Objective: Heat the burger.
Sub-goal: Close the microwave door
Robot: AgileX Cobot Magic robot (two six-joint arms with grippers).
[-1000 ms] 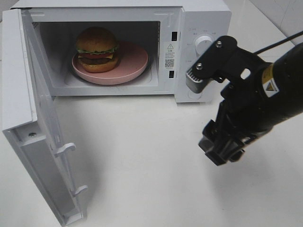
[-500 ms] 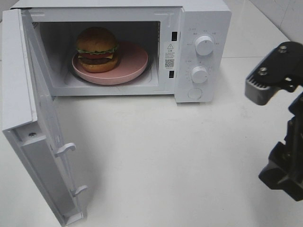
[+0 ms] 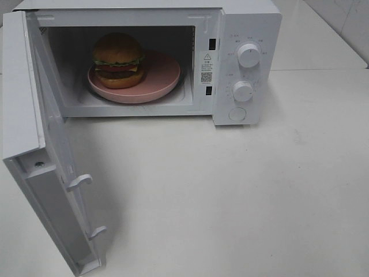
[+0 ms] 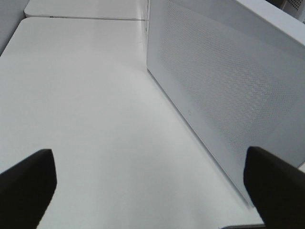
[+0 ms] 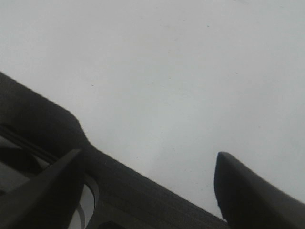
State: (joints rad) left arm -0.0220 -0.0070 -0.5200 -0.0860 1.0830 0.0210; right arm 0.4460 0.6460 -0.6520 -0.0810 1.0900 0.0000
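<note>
White surface (image 3: 230,190) fills the front of the high view, flat and bare.

The left jaws show only in the left wrist view. They stand wide open over the surface, with two dark tips far apart and nothing between them. Close beside them a white panel with tiny dots (image 4: 224,86) stands up from the surface. It looks like part of the microwave, but which part is hard to tell.

The right jaws show only in the right wrist view. They are open too, with a big gap, and they hold nothing. Plain surface shows past them, with a dark band and a silvery rounded part at the lower left.

In the high view, the door (image 3: 52,173) is swung wide open on the left, coming toward the front. Two little hooks (image 3: 79,182) stick out from its edge.

Behind it sits the white microwave (image 3: 248,34). Two round knobs (image 3: 249,55) sit one above the other on its right side, with a round button (image 3: 237,114) below them.

Deep inside the microwave lies a pink plate (image 3: 161,75). The burger (image 3: 118,57) sits on the left part of the plate, upright, with its brown bun on top and green lettuce at the edge.
</note>
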